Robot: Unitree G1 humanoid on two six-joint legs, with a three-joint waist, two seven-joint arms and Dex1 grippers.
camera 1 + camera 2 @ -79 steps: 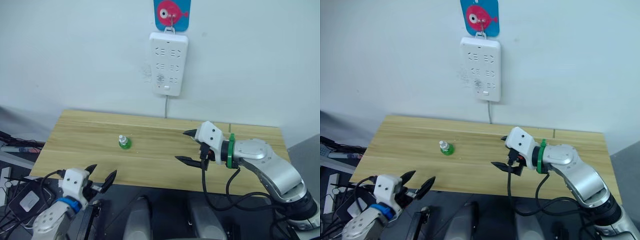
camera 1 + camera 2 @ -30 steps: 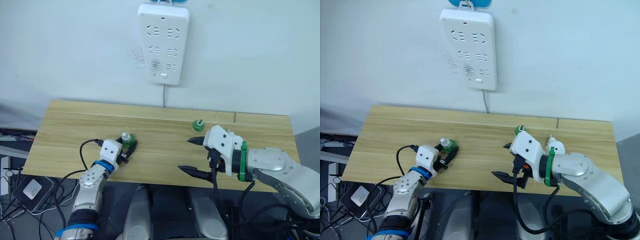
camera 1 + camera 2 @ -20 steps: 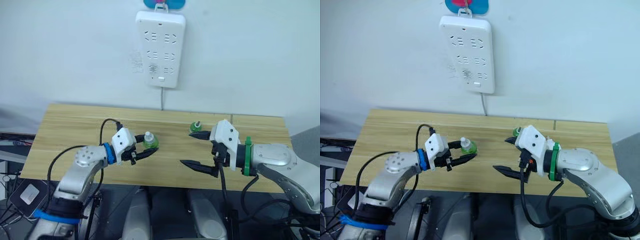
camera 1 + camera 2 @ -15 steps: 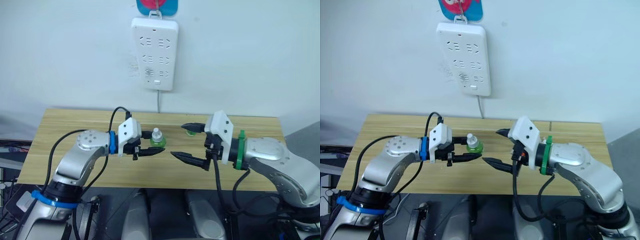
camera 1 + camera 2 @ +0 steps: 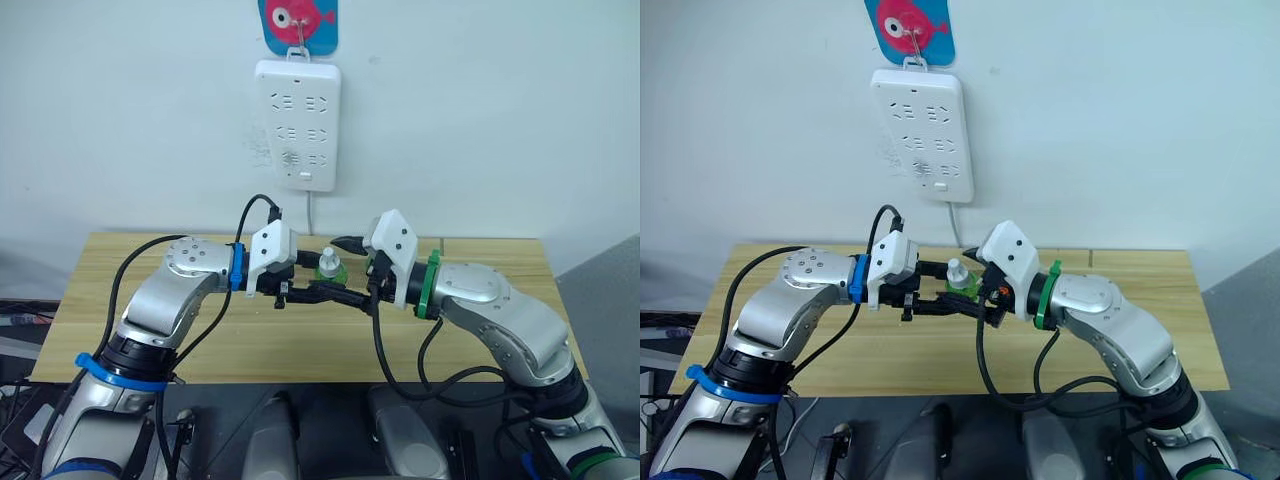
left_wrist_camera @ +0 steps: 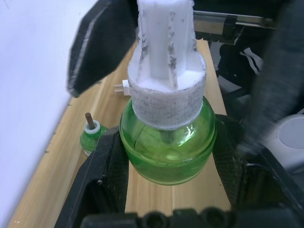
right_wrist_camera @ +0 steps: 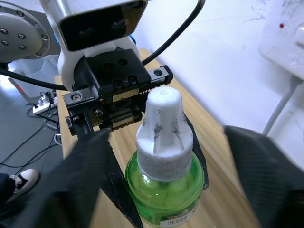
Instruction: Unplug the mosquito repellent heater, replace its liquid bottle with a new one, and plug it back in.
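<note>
Capped bottle [image 6: 166,142] between two pincers

Even, bright, diffuse light; soft shadows on wall [image 5: 480,120]. Head views sharp. Wrist views: near black fingers [image 7: 259,178] blurred, white cap [image 6: 166,61] grainy.

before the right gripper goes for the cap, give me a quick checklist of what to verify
1. Left gripper shut on the new bottle's green body: ok.
2. Bottle upright, white cap pointing up: ok.
3. Bottle held off the table: ok.
4. Right gripper open, a finger either side of the cap: ok.
5. Right fingers gripping the cap: not ok, a gap shows on both sides.
6. Old bottle out of the way, standing on the table near the wall: ok.
</note>
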